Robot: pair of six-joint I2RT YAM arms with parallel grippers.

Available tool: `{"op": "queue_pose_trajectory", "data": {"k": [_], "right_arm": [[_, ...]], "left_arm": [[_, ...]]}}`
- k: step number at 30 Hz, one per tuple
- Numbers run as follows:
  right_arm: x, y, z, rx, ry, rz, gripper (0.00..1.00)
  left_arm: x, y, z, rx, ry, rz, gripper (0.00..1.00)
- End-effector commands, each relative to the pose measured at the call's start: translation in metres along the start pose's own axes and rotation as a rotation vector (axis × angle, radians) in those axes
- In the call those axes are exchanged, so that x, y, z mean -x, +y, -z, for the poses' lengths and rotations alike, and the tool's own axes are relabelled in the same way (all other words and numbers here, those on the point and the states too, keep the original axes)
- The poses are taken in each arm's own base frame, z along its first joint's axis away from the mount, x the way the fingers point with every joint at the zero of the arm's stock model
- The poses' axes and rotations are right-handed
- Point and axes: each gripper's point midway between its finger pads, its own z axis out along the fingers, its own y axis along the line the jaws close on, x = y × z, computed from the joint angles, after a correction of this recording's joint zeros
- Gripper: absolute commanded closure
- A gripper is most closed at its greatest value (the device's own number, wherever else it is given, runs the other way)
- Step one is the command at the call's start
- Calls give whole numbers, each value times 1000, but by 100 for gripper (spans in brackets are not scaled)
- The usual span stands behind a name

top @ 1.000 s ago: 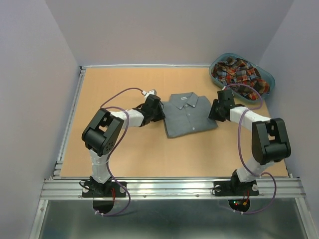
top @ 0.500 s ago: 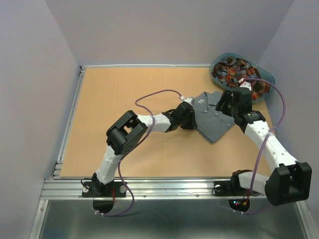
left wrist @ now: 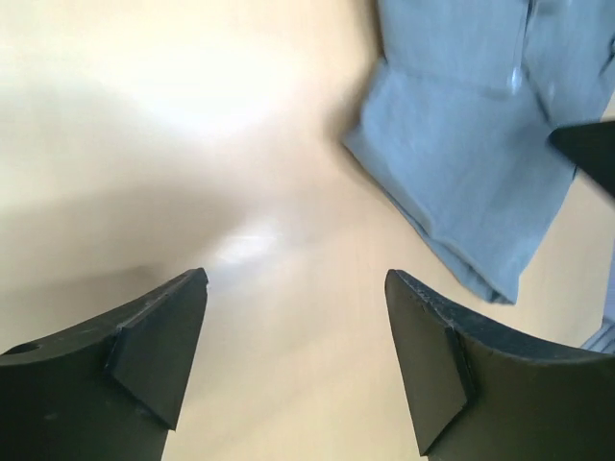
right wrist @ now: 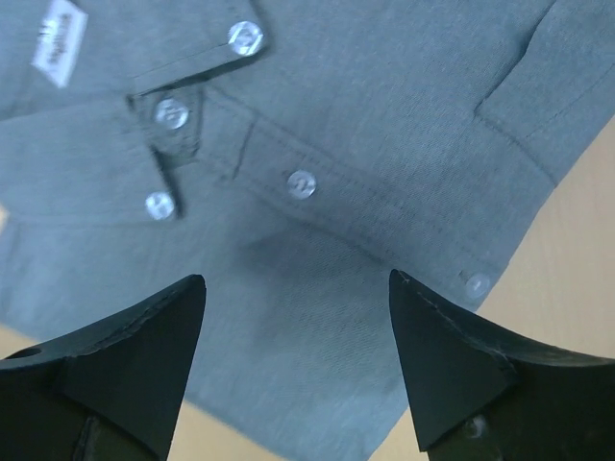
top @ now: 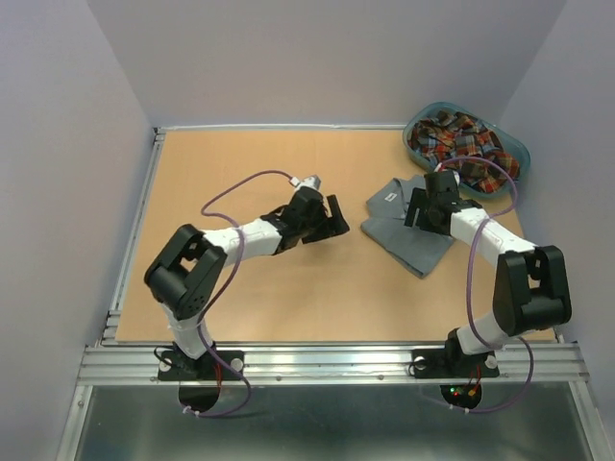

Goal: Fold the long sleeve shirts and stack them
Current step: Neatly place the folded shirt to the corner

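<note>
Cloth on wood, basically
Your grey shirt (top: 411,246) is matt woven cloth, glossy buttons (right wrist: 302,182); table (top: 250,163) is smooth wood-look, faintly shiny.

Left claw (left wrist: 295,322) spread over the bench (left wrist: 173,144)
The fingers (left wrist: 154,346) are held wide apart with nothing gripped; the grey shirt (left wrist: 471,144) is seen lying flat on the bench, farther off to the right.

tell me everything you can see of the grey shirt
The grey shirt is soft woven cloth, folded small, lying flat and turned askew on the table at the right. Front up: collar with a white label, pale buttons down the placket, a chest pocket. The right gripper hangs open just over it; contact cannot be told. The left gripper is apart, open.
</note>
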Motion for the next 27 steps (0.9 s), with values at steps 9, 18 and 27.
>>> {"op": "queue_pose_trajectory", "data": {"k": [9, 18, 27], "right_arm": [[-25, -27, -41, -157, 117, 33, 18], [-82, 72, 11, 229, 302, -166, 21], [9, 63, 54, 145, -62, -264, 20]], "left_arm": [[156, 62, 150, 168, -348, -126, 8], [192, 136, 214, 353, -524, -94, 5], [195, 142, 226, 345, -554, -78, 5]]}}
